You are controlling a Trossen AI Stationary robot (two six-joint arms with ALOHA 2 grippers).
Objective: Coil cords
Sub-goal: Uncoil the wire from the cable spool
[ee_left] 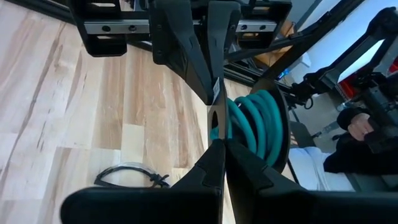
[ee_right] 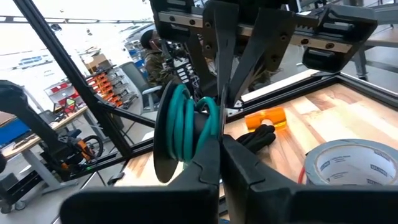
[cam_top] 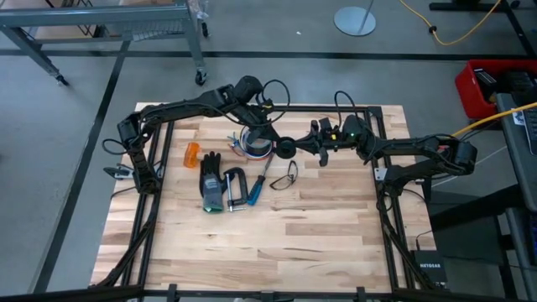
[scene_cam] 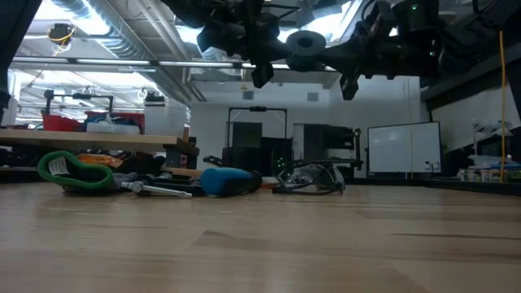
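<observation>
Left wrist view: both grippers' fingers pinch the teal-green cord (spooled).

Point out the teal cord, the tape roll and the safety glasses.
teal cord (ee_left: 255,124), left wrist view: on the wound turns on the black spool.
tape roll (ee_right: 351,163), right wrist view: on its grey top rim.
safety glasses (cam_top: 288,174), high view: on the lens frame, right of the screwdriver.

The spool hangs above the table, between both grippers. Below lie tape, glove and glasses.
</observation>
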